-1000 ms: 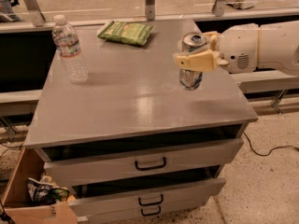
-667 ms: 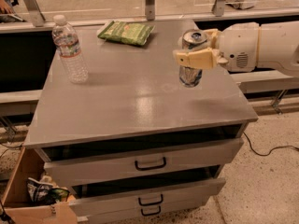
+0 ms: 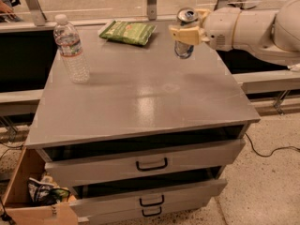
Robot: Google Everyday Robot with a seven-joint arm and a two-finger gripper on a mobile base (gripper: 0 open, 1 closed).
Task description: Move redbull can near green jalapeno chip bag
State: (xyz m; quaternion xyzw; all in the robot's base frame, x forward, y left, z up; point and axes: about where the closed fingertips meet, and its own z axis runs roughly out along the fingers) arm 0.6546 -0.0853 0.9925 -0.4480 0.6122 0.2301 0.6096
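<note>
In the upper right of the frame the gripper [image 3: 181,33] is clamped around the upright can [image 3: 183,50] over the cabinet top [image 3: 140,102], apart from the bag [image 3: 127,32] lying flat at upper centre, bottle [image 3: 71,48] upper left.

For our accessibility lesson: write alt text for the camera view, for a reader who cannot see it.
A robot's hand grips a can at the back right of a grey cabinet top. A green chip bag lies at the back, left of the can; a bottle stands upright at the left.
</note>
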